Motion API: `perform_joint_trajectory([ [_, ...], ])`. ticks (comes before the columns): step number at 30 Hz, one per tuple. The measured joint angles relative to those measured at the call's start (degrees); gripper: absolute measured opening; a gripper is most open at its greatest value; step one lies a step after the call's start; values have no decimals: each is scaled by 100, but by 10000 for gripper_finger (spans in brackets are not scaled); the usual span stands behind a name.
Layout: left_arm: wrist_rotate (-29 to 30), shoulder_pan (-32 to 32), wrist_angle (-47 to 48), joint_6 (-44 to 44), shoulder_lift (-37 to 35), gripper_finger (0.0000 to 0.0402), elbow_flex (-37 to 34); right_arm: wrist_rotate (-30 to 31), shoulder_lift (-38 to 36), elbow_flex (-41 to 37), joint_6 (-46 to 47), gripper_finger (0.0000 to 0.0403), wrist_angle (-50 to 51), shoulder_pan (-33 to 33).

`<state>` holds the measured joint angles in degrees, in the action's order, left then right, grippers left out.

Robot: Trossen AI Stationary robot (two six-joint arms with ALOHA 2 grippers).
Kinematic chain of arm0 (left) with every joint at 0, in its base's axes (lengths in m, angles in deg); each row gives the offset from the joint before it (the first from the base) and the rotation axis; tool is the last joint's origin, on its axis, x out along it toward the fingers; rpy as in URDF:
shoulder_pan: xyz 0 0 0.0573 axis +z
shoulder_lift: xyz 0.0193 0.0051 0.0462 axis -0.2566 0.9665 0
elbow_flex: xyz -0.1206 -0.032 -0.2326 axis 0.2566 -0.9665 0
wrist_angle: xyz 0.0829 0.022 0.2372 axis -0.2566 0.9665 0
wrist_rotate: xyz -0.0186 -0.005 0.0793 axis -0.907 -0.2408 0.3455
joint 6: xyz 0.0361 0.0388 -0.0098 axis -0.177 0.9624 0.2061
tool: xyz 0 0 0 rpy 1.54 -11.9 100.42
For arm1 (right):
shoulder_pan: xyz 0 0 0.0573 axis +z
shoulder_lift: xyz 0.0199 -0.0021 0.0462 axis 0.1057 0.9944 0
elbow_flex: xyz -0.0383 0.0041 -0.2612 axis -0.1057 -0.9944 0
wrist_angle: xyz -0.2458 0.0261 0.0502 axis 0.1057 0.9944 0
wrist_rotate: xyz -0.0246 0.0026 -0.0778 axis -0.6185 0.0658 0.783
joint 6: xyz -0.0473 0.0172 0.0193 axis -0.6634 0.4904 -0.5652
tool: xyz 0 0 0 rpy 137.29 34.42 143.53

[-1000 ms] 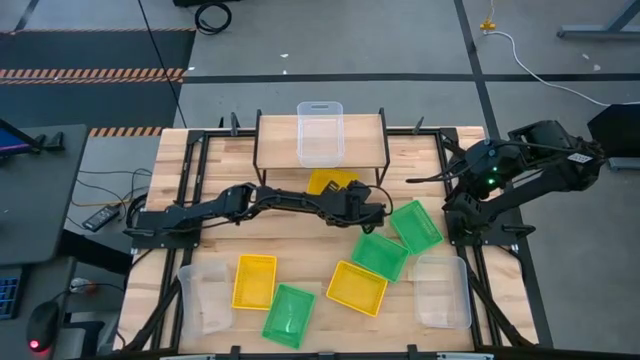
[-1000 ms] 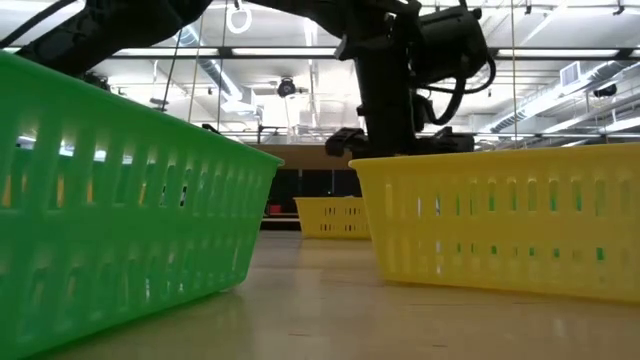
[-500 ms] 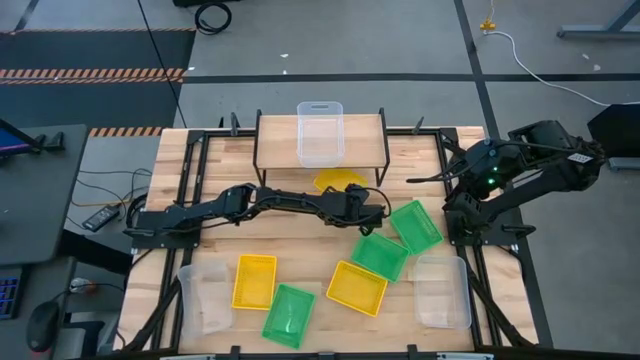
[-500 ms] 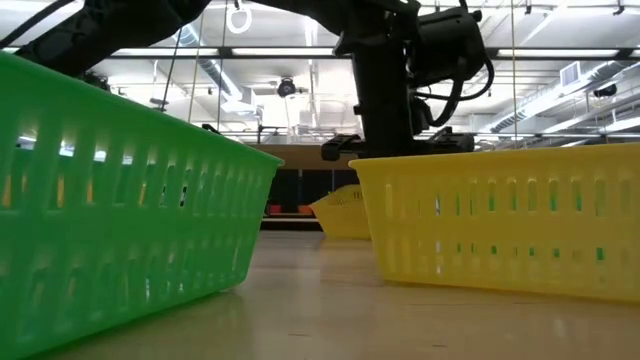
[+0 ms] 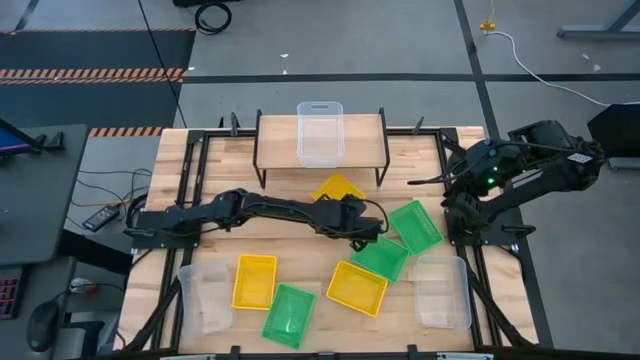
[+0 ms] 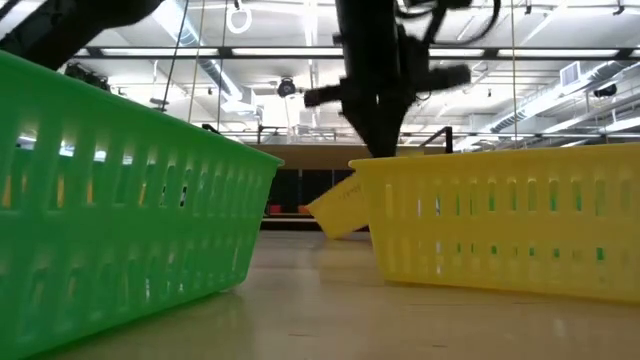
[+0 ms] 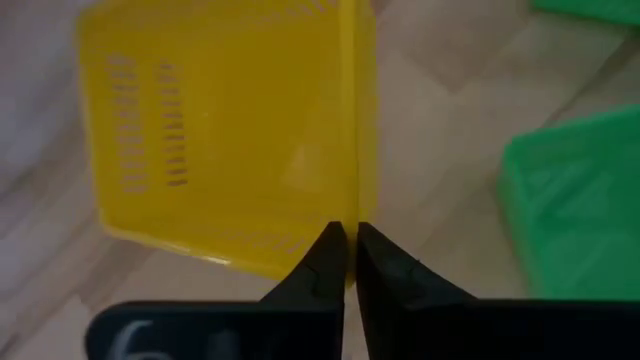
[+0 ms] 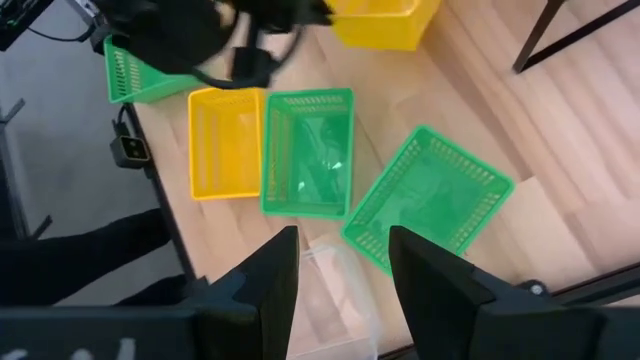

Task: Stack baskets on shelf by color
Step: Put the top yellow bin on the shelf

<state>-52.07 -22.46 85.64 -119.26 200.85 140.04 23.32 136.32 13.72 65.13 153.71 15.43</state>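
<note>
My left gripper (image 7: pixel 350 250) is shut on a yellow basket (image 5: pixel 337 187), which tilts above the table's middle, just in front of the shelf (image 5: pixel 365 125). One clear basket (image 5: pixel 320 132) rests on the shelf's plank. In the low view the held yellow basket (image 6: pixel 338 208) shows tipped behind a nearer yellow basket (image 6: pixel 500 220). My right gripper (image 8: pixel 340 270) stands open and high over the table's right side, with nothing between its fingers. My left gripper pinches one side wall of the yellow basket at its rim (image 7: pixel 350 205), one finger inside the basket and one outside. The fingers point down from above. The basket hangs tilted below them; whether its low corner (image 6: pixel 328 232) touches the table I cannot tell.
Loose on the table lie three green baskets (image 5: pixel 415 225) (image 5: pixel 380 256) (image 5: pixel 288 315), two yellow ones (image 5: pixel 357 287) (image 5: pixel 254 280) and two clear ones (image 5: pixel 204 295) (image 5: pixel 442 290). A large green basket (image 6: pixel 120 200) fills the low view's left.
My left gripper has shut on the yellow basket's wall and risen, drifting a little toward the near edge. The basket, flat on the table before, now stands tipped with its held side raised.
</note>
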Motion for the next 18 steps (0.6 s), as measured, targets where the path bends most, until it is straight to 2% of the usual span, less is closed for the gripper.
perform_joint_trajectory([
  [18, -344, -802, 1734, 110, -1494, 12, 36, 470, -82, 0, -222, 164, -38, -2],
])
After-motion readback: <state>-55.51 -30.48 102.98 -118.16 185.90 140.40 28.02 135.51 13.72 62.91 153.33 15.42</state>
